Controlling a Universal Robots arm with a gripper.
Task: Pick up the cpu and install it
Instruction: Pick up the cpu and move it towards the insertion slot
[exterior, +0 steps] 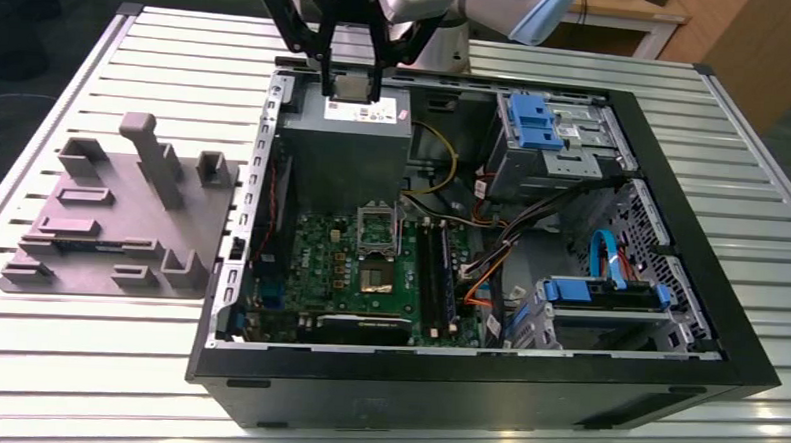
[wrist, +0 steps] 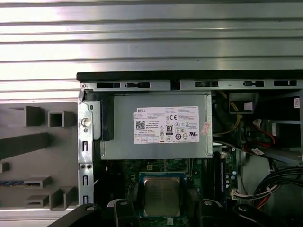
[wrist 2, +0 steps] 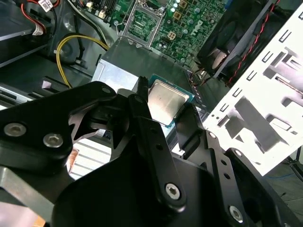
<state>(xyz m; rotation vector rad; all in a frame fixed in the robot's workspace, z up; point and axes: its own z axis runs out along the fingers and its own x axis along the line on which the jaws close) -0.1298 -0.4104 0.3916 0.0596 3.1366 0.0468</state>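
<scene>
While the gripper [exterior: 351, 79] hangs over the open computer case [exterior: 495, 401], it is clamped on the cpu [wrist: 161, 196].
Beneath the cpu lies the grey power supply [exterior: 346, 149]; the board's socket [exterior: 375, 231] sits well apart.

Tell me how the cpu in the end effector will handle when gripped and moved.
The cpu looks like a thin flat plate with a metal top, so it is probably stiff and light. The end effector grips only its edges, and that smooth lid may slip if knocked. Its thin green rim seems fragile; squeeze gently.
</scene>
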